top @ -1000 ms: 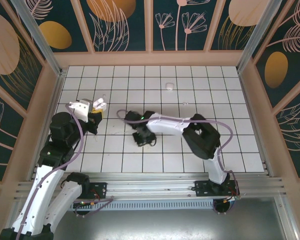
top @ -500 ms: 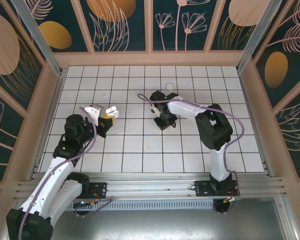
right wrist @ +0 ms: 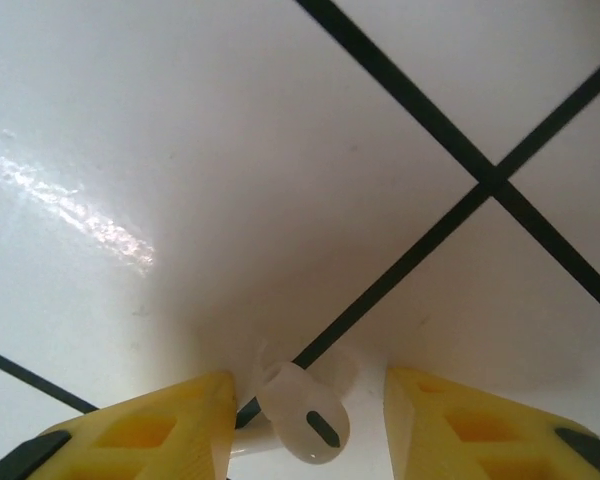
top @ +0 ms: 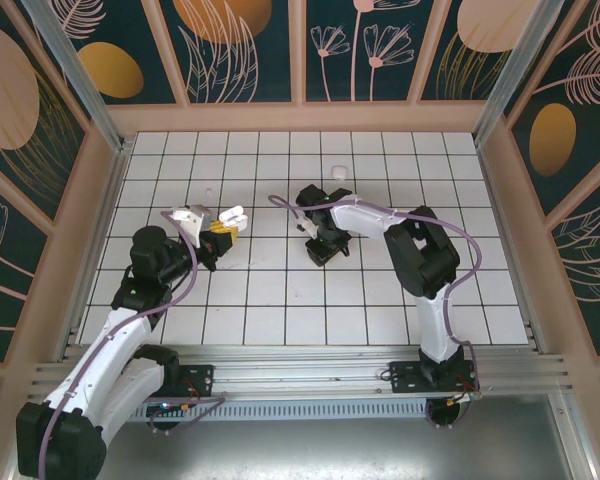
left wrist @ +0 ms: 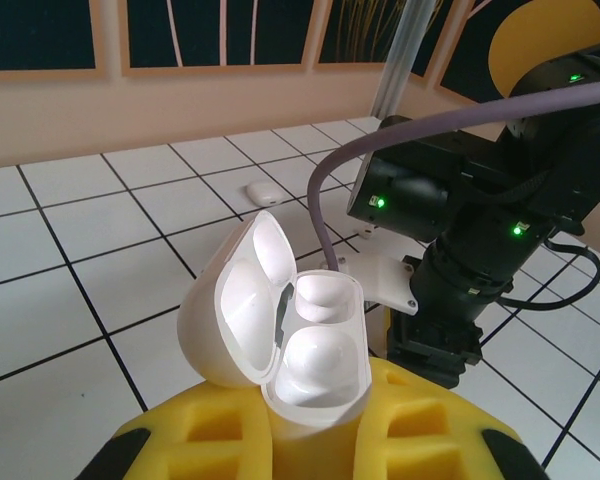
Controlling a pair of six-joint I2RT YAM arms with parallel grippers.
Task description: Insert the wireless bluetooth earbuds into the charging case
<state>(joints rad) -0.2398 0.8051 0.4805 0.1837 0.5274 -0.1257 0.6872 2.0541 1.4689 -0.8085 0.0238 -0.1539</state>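
The charging case (left wrist: 280, 345) is held open
The left gripper (left wrist: 305, 440) squeezes it; right wrist view shows right gripper (right wrist: 310, 420) spread around 1 earbud (right wrist: 298, 405).

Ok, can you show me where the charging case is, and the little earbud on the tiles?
charging case (left wrist: 318, 360), left wrist view, on its open base half.
earbud (right wrist: 302, 410), right wrist view, on its rounded white body.

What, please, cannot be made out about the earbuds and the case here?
Right wrist view: a yellow finger hides one end of the earbud.
Top view: the right gripper hides that earbud.
Left wrist view: the left gripper hides the base of the charging case.
Top view: white piece too small to identify.
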